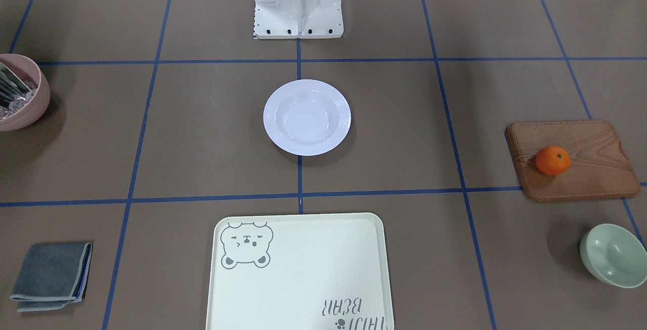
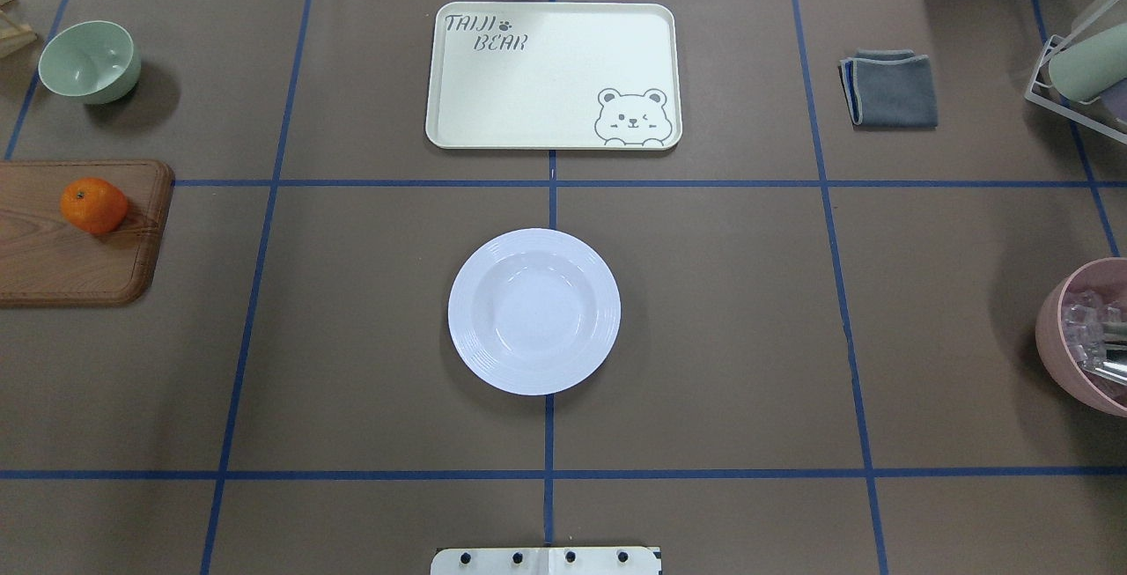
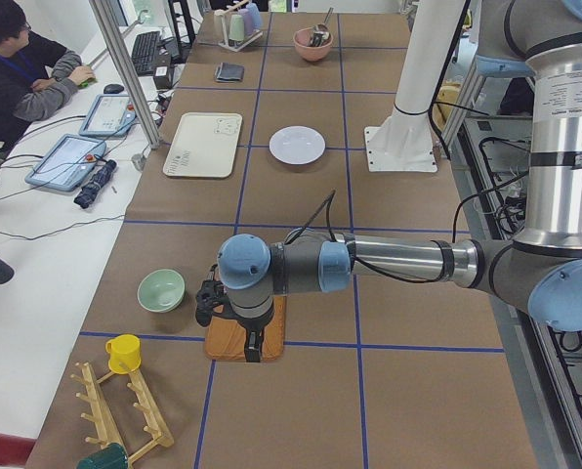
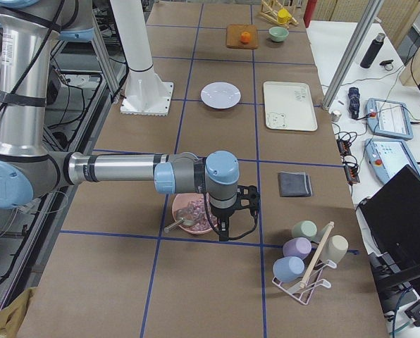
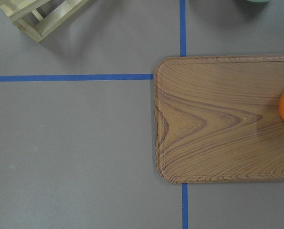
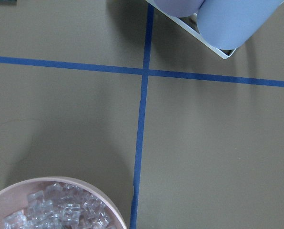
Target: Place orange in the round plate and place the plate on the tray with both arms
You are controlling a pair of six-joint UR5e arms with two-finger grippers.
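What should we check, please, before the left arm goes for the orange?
1. The orange lies free on the wooden board: ok.
2. The round plate is upright and empty: ok.
3. The tray is empty: ok.
4. The left gripper is centred over the orange: not ok; its wrist view shows the orange at the edge.
5. The left gripper is open: cannot tell.
6. The right gripper is open: cannot tell.

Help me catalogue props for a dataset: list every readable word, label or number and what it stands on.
"TAIJI BEAR", with a paw mark, printed in grey on the tray.
Screens of the tablets: too small to read.
No other text shows.
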